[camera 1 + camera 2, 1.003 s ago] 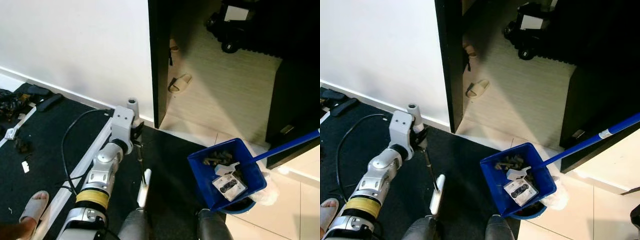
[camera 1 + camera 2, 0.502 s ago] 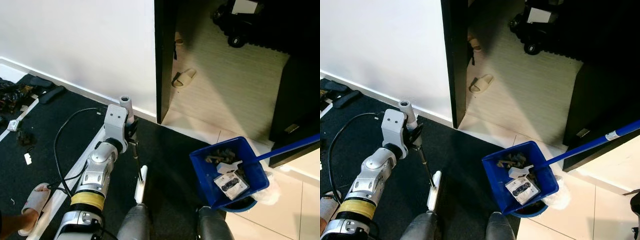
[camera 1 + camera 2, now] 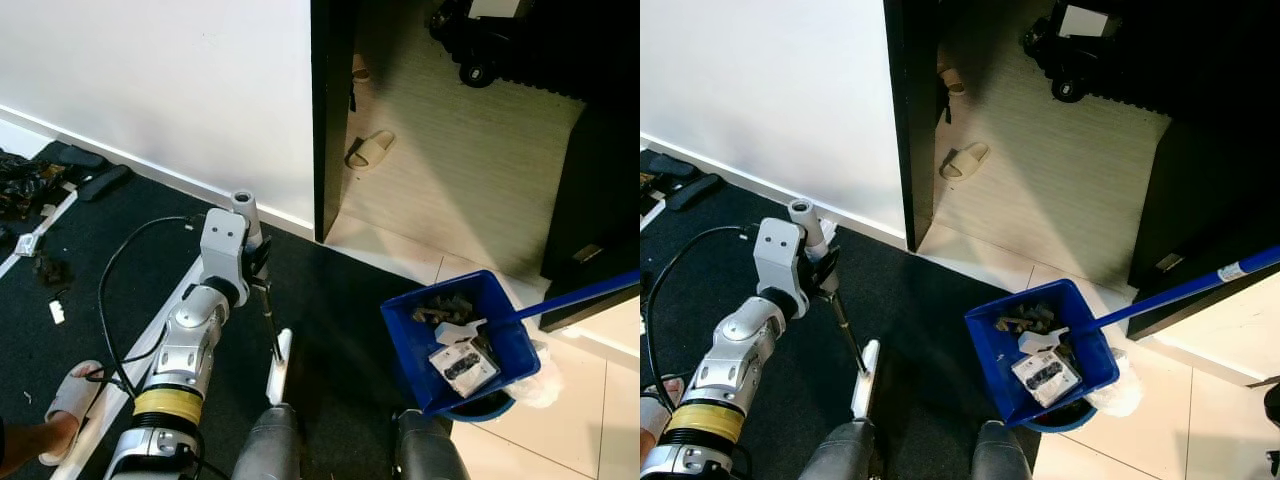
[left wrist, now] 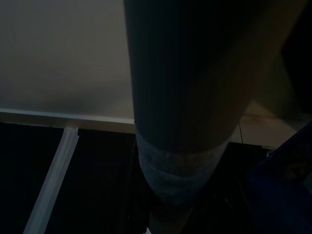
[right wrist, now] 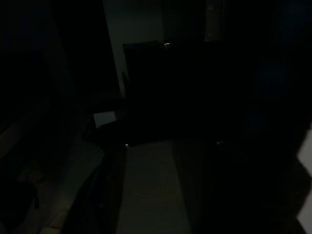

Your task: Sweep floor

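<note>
— Where was the broom (image 3: 272, 340) pointing?
— Head down on the dark mat (image 3: 340, 330), stick tilted up into the left gripper (image 3: 258, 272), clamped on it.
— Anything nearby?
— A full blue dustpan (image 3: 468, 340), well right.

Black floor mat (image 3: 330, 310) covers the near floor. At two o'clock, a blue bin carries a blue dustpan (image 3: 455, 345) holding debris. At twelve, a beige slipper (image 3: 370, 150) lies on wood-look flooring (image 3: 450, 170). At nine, a cable (image 3: 110, 300) loops across the mat.
</note>
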